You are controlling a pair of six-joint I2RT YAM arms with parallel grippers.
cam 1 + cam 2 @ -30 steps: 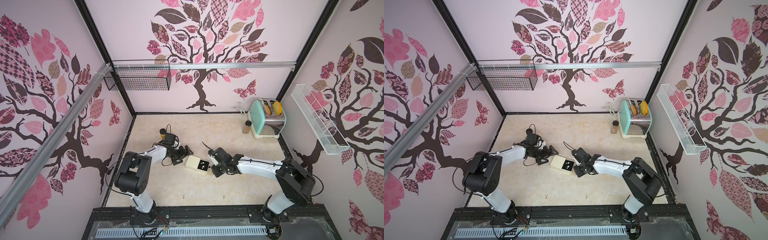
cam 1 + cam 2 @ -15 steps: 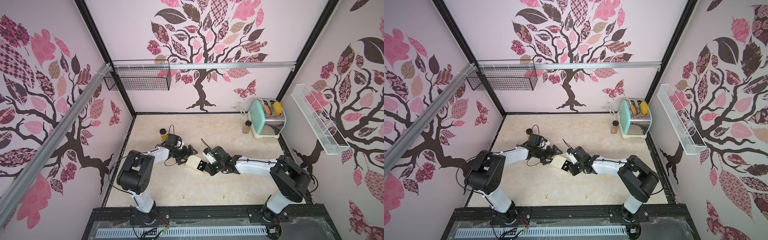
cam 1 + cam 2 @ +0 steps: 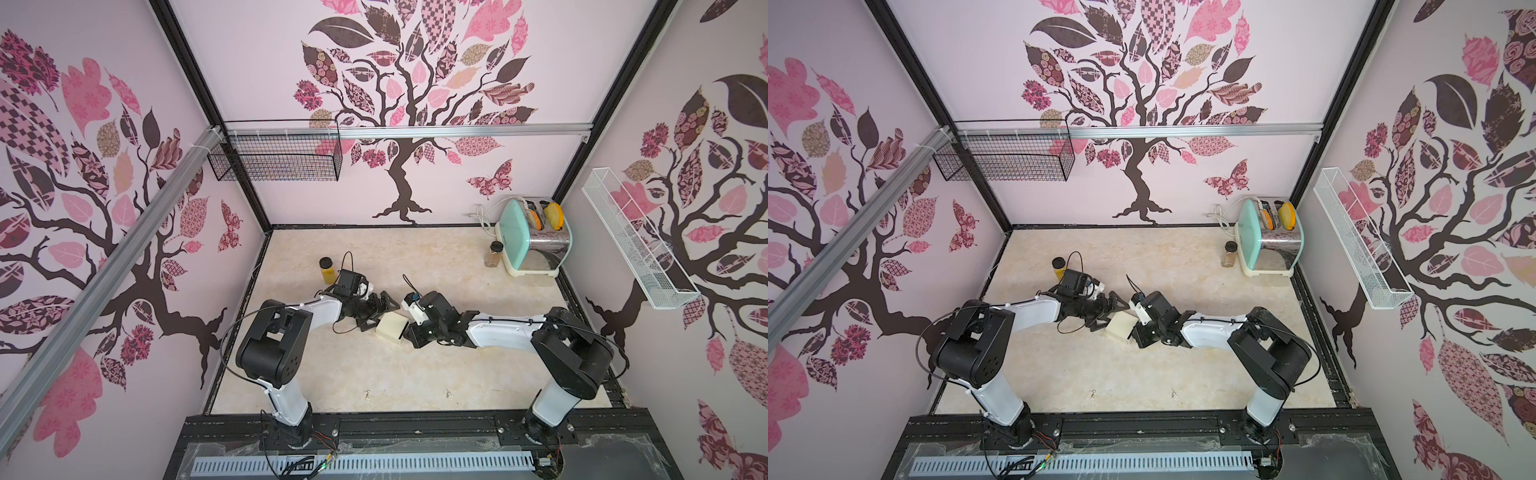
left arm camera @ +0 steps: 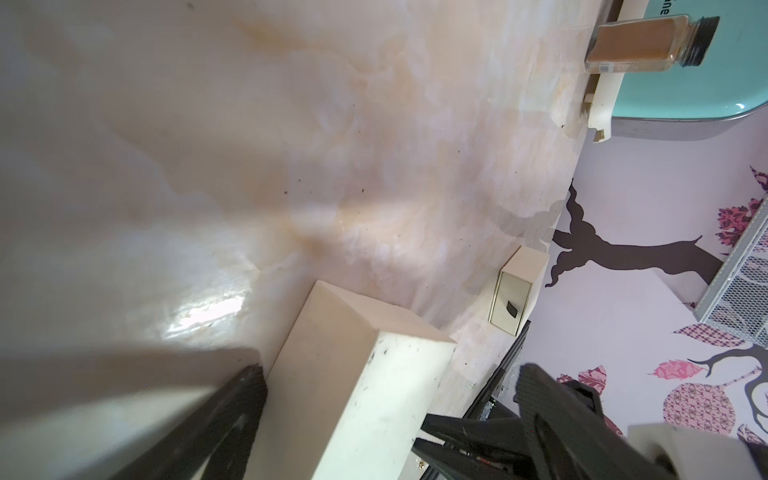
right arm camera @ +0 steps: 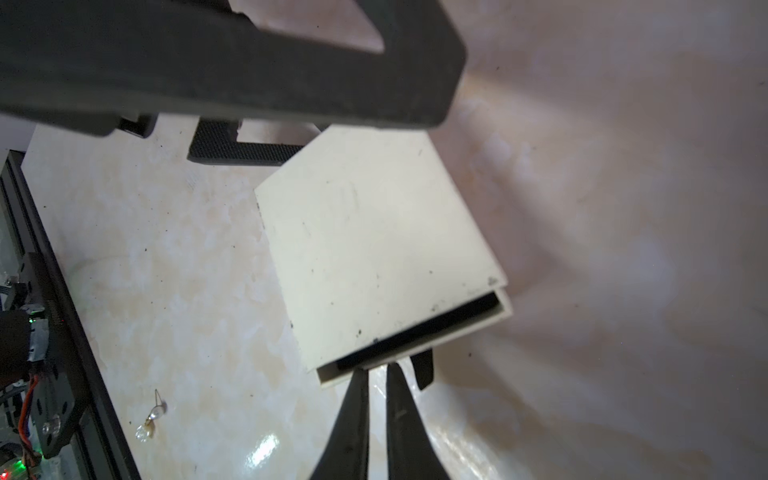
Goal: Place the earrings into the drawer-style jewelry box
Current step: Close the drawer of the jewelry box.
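Now | left gripper [image 3: 379, 312] spread wide, straddling the jewelry box [image 3: 390, 327], likely to brace it | right gripper [image 5: 376, 374] pinched nearly together at the box's barely open drawer [image 5: 478, 322], pull tab [image 5: 422, 368] just beside, nothing visibly held | two earrings [image 3: 367, 395] seen, well apart from the box, awaiting pickup

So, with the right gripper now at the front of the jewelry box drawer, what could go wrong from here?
The right gripper is almost closed beside the black pull tab of the drawer, not clearly on it, so it may pull nothing.
The left gripper stands open around the jewelry box, not clamping it, so the box may slide when the drawer is pushed shut.
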